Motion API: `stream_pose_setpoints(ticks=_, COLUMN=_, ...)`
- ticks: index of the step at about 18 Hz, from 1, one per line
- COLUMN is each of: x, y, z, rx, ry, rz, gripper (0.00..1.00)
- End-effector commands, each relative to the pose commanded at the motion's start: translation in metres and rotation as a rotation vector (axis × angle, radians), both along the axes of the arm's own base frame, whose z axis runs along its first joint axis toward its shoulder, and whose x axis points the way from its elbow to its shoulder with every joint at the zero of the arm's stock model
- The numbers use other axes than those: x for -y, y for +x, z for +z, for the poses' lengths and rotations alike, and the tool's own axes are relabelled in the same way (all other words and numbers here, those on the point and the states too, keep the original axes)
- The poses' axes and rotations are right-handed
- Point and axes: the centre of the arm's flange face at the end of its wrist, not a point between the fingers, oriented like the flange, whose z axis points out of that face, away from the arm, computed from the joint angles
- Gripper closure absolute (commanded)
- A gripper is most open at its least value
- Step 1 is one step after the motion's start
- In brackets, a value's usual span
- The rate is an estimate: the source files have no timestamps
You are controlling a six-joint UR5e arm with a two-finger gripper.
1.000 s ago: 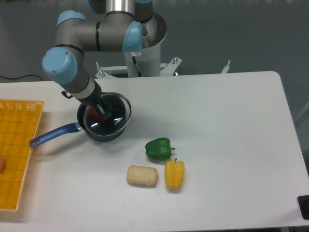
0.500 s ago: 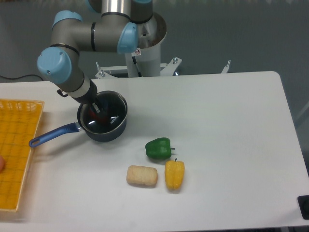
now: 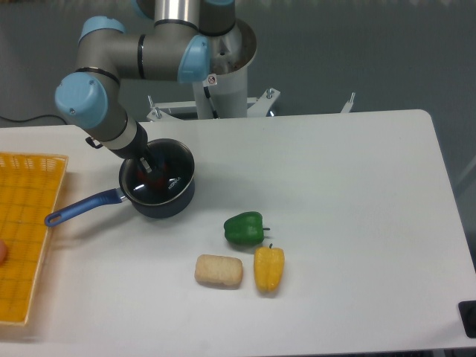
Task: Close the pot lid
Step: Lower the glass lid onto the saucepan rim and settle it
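The dark navy pot (image 3: 169, 206) stands on the white table at the left, its long blue handle (image 3: 82, 208) pointing left toward the basket. The clear glass lid (image 3: 177, 165) with its thin metal rim lies almost squarely over the pot's mouth, its rim nearly lined up with the pot's. My gripper (image 3: 152, 169) reaches down onto the lid's centre and is shut on the knob, which its fingers hide. A small red patch shows through the glass beside the fingers.
A yellow mesh basket (image 3: 30, 223) lies at the left edge of the table. A green pepper (image 3: 244, 228), a yellow pepper (image 3: 268, 269) and a beige bread-like piece (image 3: 219, 271) lie in front and to the right of the pot.
The gripper has carried the lid leftward from an offset position to the pot's right until it sits almost centred over the pot. The pot has not moved.
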Motion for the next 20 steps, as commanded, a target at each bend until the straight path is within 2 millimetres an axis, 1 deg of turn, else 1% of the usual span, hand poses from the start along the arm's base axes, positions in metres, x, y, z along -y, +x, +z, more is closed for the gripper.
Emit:
stream_pose_setpoints(ticks=3, x=0.000, y=0.000, z=0.000, rx=0.000, ry=0.000, rz=0.000, gripper=0.56)
stream_pose_setpoints(ticks=5, x=-0.001, y=0.005, z=-0.001, rx=0.001, ry=-0.002, rz=-0.012, gripper=0.56)
stream_pose_setpoints(ticks=8, x=-0.001, y=0.006, z=-0.001, rx=0.001, ry=-0.002, rz=-0.012, gripper=0.56)
stream_pose_setpoints(ticks=13, x=-0.002, y=0.008, z=-0.005, rx=0.004, ry=-0.009, rz=-0.017, gripper=0.55)
stream_pose_setpoints(ticks=16, x=-0.002, y=0.007, z=-0.008, rx=0.004, ry=-0.017, rz=-0.017, gripper=0.50)
stream_pose_setpoints(ticks=18, x=-0.001, y=0.008, z=-0.010, rx=0.004, ry=-0.023, rz=-0.024, gripper=0.34)
stream_pose_setpoints(ticks=20, x=-0.001, y=0.007, z=-0.010, rx=0.002, ry=-0.017, rz=-0.022, gripper=0.30)
